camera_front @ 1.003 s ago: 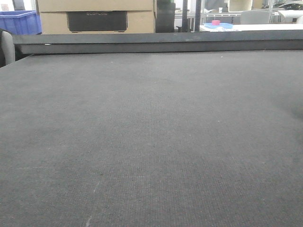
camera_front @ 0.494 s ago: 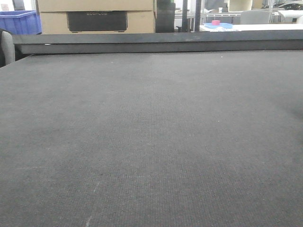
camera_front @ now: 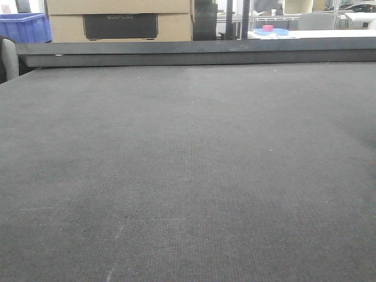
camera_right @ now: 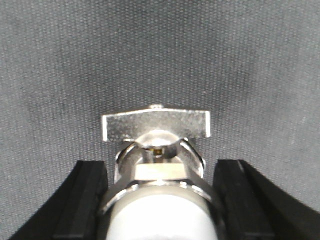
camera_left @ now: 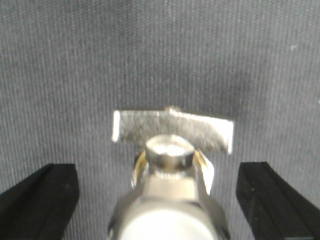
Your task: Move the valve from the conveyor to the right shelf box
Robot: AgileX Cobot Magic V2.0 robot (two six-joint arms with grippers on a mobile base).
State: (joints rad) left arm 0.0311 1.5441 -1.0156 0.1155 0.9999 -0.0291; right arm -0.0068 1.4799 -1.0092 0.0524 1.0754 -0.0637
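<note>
Seen no shift up front since a second ago: conveyor, rail behind. Found left gripper spread wide around blurred valve on belt, untouched. Found right gripper close about second valve; cannot tell contact; bodies cropped below.

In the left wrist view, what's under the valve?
Dark grey woven conveyor belt shows around the valve. The patch directly beneath its body is covered, so contact cannot be seen.

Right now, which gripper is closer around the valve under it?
Right. The right gripper straddles its valve with narrow gaps each side; the left gripper straddles its valve with wider gaps. Neither touches.
</note>
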